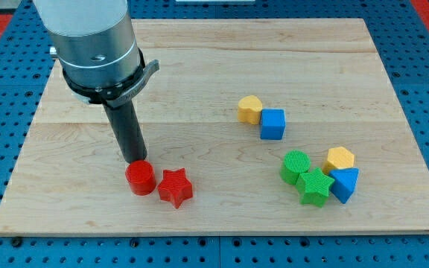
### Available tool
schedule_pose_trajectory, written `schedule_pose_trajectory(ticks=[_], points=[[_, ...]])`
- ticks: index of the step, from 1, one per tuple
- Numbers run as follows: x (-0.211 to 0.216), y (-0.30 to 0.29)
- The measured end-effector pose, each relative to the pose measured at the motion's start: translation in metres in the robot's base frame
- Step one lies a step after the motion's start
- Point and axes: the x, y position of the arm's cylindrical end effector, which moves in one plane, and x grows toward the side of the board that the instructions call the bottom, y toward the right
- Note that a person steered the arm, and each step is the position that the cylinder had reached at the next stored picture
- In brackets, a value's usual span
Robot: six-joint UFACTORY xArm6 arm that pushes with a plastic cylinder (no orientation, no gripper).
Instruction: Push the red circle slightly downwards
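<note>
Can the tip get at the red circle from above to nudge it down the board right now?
Probably yes. My tip sits just at the view's top edge of the red circle, nothing between them. The red star lies to the circle's right, off a straight downward push path.

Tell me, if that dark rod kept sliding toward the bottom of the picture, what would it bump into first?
My tip sits just above the red circle, seemingly touching it, so it would meet that block first. The red star lies off to the right.

Bare board below the red circle (140,178), red star (175,187) touching its right (view's right).
</note>
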Motion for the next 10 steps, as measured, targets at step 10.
schedule_pose_trajectory(ticks=[10], points=[[-0.036, 0.098]])
